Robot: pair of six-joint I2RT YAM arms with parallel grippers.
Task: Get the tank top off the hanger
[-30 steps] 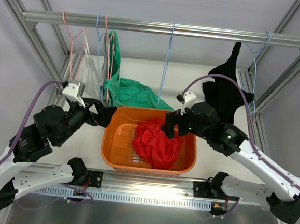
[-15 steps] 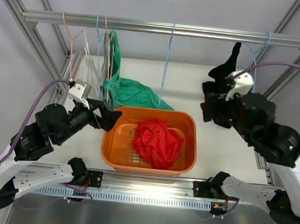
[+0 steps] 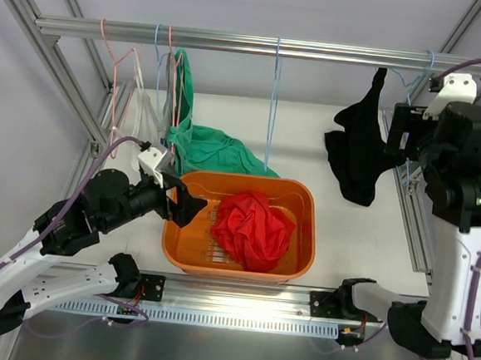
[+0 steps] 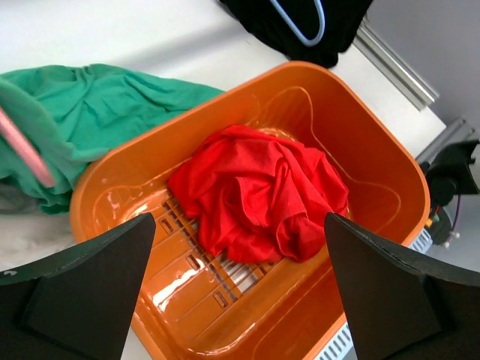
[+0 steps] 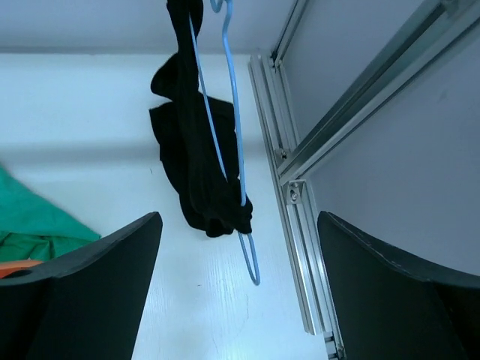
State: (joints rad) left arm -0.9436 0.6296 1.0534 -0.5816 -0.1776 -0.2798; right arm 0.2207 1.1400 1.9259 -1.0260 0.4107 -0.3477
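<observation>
Black tank top [image 3: 359, 160] is seen draped on a blue hanger [image 5: 238, 150] hooked over the top rail [image 3: 235, 39], above the right side of the bench [image 3: 311, 127]. Right fingers [image 5: 82, 292] are spread wide, nothing gripped. The tank top is framed between them in the wrist view, well apart and untouched. Left fingers [image 4: 82, 292] are likewise spread and empty, held over an orange basket [image 4: 375, 150] in which a red garment [image 4: 262, 191] is heaped. A green garment [image 4: 97, 105] is noted just beside the basket.

- The left arm [image 3: 71, 221] is reaching low and forward, elbow bent, and the left gripper [image 3: 180, 205] is holding its jaws spread wide.
- The right arm [image 3: 457, 239] is standing nearly upright, and the right gripper [image 3: 397, 132] is pointing leftward up high, jaws parted.
</observation>
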